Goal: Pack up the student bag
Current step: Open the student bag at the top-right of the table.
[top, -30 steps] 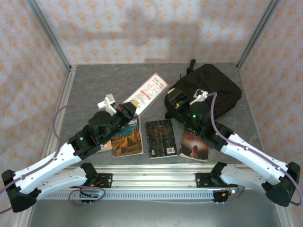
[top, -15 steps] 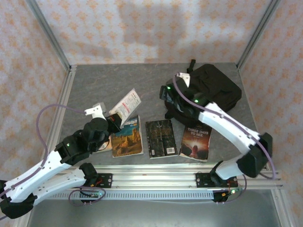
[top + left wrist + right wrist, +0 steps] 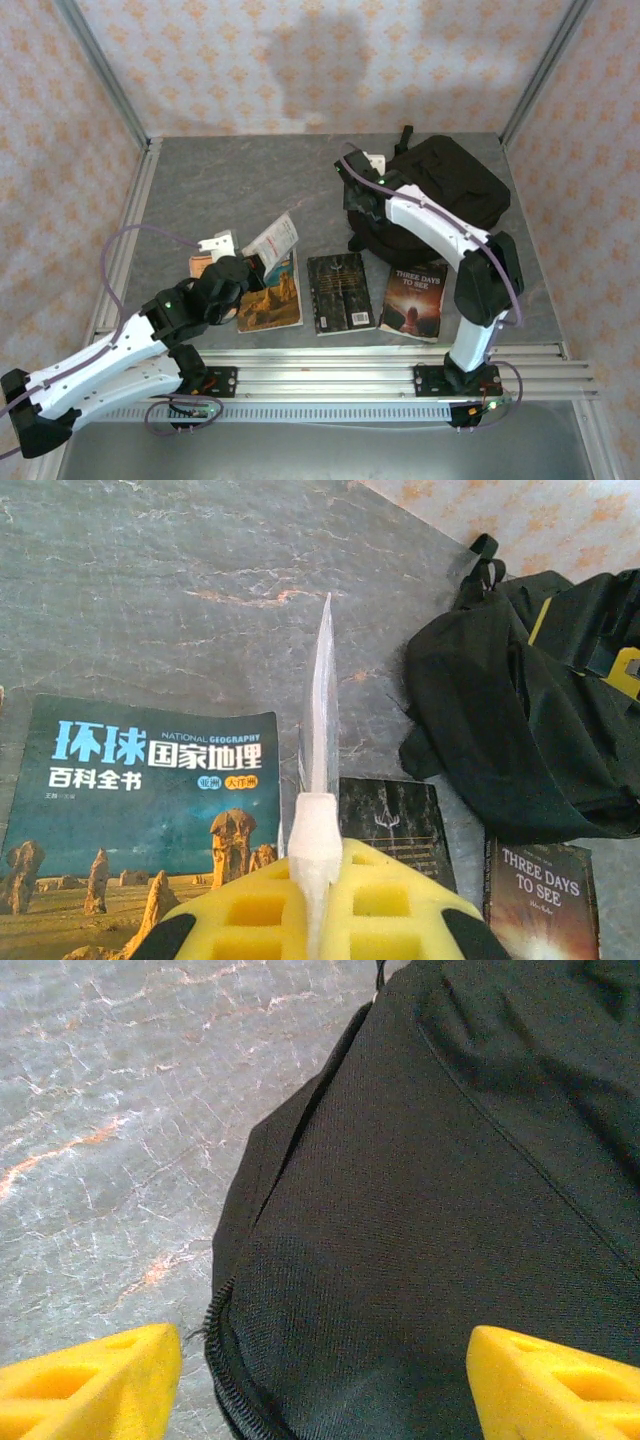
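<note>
At 1 o'clock on the desk (image 3: 220, 170) lies the student bag (image 3: 455, 180); right tool (image 3: 320, 1360) spread wide open just over its 9 o'clock edge, holding nothing. Left tool (image 3: 312, 885) clamped on a thin flat packet (image 3: 322, 700), above the geography book (image 3: 150, 800) at 7 o'clock.

Peach floral-patterned walls (image 3: 300, 60) and slanting aluminium posts (image 3: 100, 70) enclose a grey marbled tabletop (image 3: 230, 180) under soft light.

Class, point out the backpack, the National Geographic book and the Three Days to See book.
Backpack (image 3: 460, 180): top external view, middle of its fabric.
National Geographic book (image 3: 160, 755): left wrist view, title on cover.
Three Days to See book (image 3: 413, 300): top external view, cover's middle.
</note>
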Controlling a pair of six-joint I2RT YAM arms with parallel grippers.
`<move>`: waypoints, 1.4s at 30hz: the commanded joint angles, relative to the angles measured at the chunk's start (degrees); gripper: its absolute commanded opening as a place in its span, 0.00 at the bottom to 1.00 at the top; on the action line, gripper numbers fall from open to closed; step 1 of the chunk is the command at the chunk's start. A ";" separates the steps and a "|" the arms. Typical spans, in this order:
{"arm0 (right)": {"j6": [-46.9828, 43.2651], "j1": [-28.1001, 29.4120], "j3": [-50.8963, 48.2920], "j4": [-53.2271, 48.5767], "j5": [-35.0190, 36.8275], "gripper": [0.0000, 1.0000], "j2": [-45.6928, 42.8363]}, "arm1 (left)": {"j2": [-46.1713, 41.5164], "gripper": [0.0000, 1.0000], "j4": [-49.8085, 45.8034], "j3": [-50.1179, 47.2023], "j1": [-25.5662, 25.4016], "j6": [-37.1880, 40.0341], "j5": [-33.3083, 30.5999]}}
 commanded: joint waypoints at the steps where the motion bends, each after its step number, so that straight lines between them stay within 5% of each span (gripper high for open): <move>1: -0.78 0.20 3.24 -2.37 -1.47 0.75 2.24 | 0.29 0.00 4.38 -0.32 0.13 -0.39 -0.96; 7: -2.28 -0.18 3.47 -2.91 0.78 0.72 4.00 | 1.29 0.00 5.23 -0.60 0.21 -0.84 -0.33; 19: -3.13 -2.92 -1.63 -0.29 0.42 0.37 -0.16 | 3.02 0.00 6.35 -0.27 0.22 -1.29 0.95; 27: -4.68 -4.80 -2.92 0.70 -1.68 0.00 -1.64 | 4.44 0.00 6.90 0.70 0.24 -1.18 2.03; 36: -5.21 -5.39 -2.25 1.29 -2.64 0.00 -7.19 | 9.33 0.00 7.34 8.23 0.27 4.37 2.32; 42: -5.79 -6.02 -0.73 0.99 -0.96 0.00 -10.79 | 18.02 0.00 13.34 16.63 0.38 8.05 8.87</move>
